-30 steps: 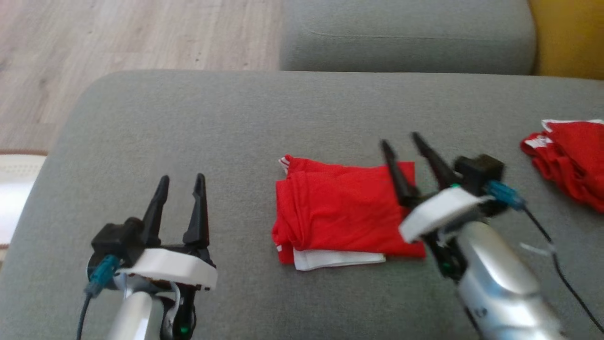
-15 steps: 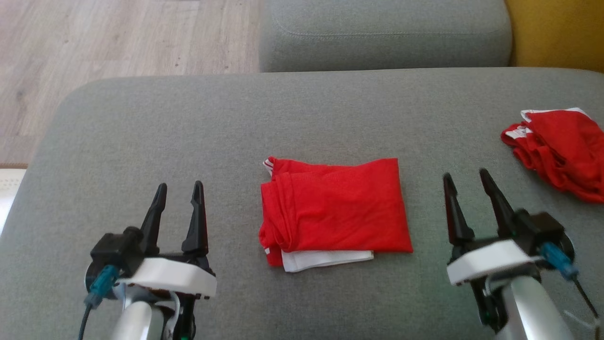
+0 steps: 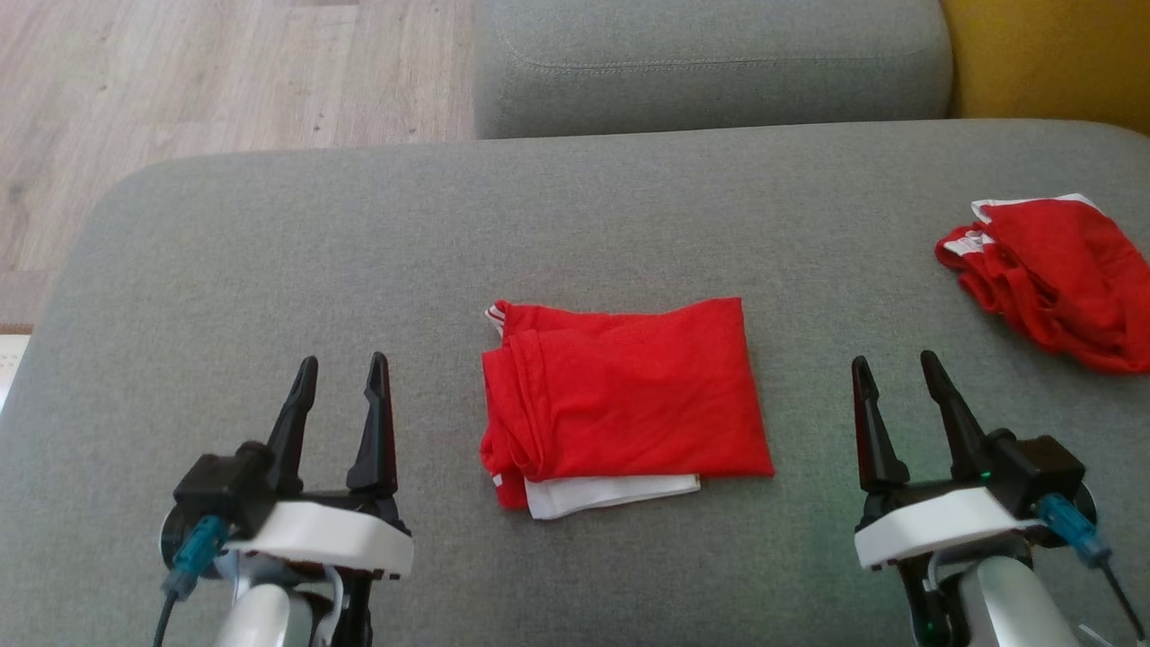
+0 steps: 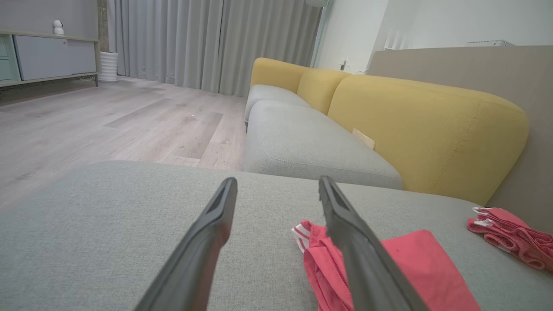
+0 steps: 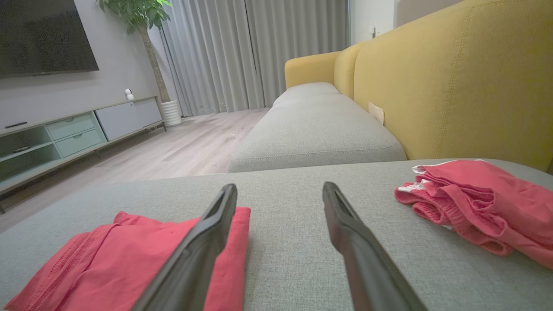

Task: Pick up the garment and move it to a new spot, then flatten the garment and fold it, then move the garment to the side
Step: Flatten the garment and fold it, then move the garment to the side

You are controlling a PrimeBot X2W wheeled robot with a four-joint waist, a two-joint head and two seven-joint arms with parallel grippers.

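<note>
Head view: the folded red fabric garment (image 3: 624,395) lies flat at the middle of the broad grey woven seat cushion (image 3: 269,252), between the two grippers and touching neither. To its left stands the left gripper (image 3: 344,359), and to its right the right gripper (image 3: 894,358). Both are near the cushion's near edge. Each has its two dark fingers spread apart, pointing to the far side and gripping nothing. The garment's far edge reaches beyond both sets of fingertips.

A white layer (image 3: 611,492) protrudes from under the garment's near edge; whether it belongs to the same piece cannot be told. A red-and-white striped trim (image 3: 496,314) shows at the garment's far left corner. A second crumpled red garment (image 3: 1051,270) with white trim lies well apart at the far right, cut off by the picture's edge.

In the left wrist view one finger covers a strip of the folded garment, and the bottom edge cuts off its near part. In the right wrist view one finger covers a strip of the garment near its right edge.

The cushion surface is plain and lightly textured. Beyond it sits a second grey seat cushion (image 3: 710,63) beside a yellow upholstered backrest (image 3: 1042,63), with pale wood plank floor (image 3: 180,72) to the far left. The right wrist view adds grey pleated curtains (image 5: 216,56), a low cabinet with pale green drawers (image 5: 77,129), a dark wall television (image 5: 43,34) and a potted plant (image 5: 129,13).
</note>
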